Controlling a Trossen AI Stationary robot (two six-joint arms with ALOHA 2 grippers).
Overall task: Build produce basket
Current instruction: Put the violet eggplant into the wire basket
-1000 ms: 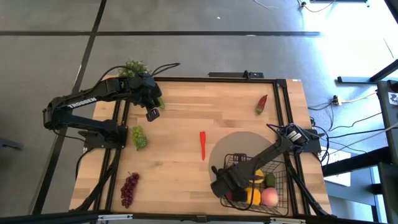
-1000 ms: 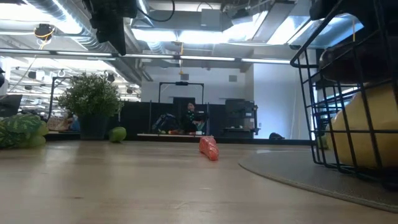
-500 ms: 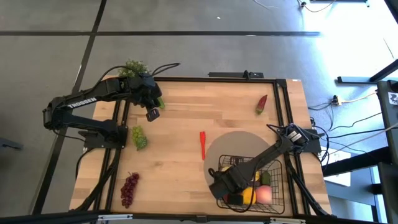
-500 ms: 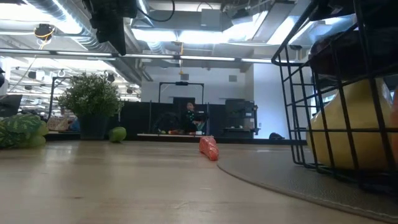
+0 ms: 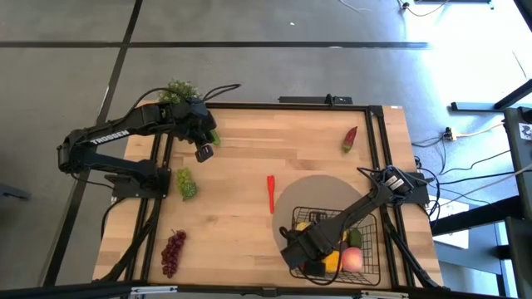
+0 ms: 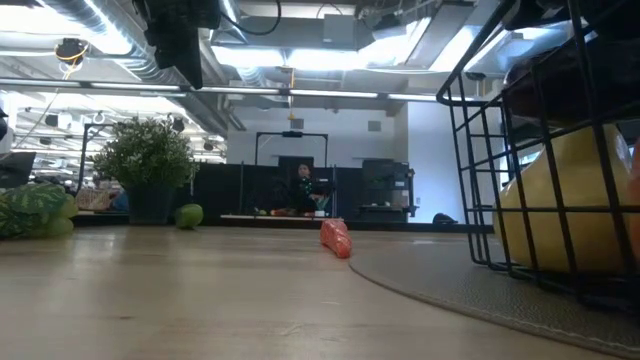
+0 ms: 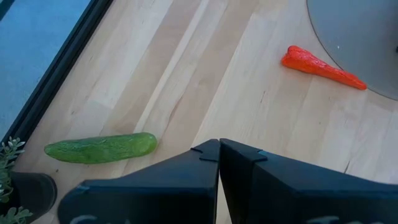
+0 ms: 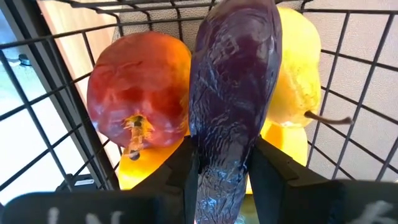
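The black wire basket [image 5: 337, 242] stands at the near right, partly on a grey round mat [image 5: 320, 189]. It holds a red fruit [image 8: 138, 87] and yellow fruit [image 8: 297, 74], and it also shows in the low view [image 6: 520, 150]. My right gripper [image 5: 299, 247] is at the basket's left end, shut on a dark purple eggplant-like vegetable [image 8: 233, 93]. My left gripper [image 5: 204, 153] is shut and empty above the far left of the table, near the cucumber [image 7: 99, 148]. A red chili [image 5: 271, 193] lies mid-table. My right gripper pinches the purple vegetable's near end [image 8: 222, 177] between its two fingers [image 8: 186, 171]. The fingers lie along it and slant down into the basket from above. Its far end reaches in between the red and yellow fruit; whether it rests on them I cannot tell.
Green grapes [image 5: 186, 183] and purple grapes [image 5: 172, 252] lie by the left edge. A dark red chili [image 5: 349, 138] lies at the far right. A bushy potted plant [image 5: 179, 90] stands at the far left corner. Black frame rails run along the table's sides.
My right gripper has gone a little toward the table's near left with the purple vegetable. The basket has slid the same way across the mat and now shows larger in the low view. Over the last half second both have kept still.
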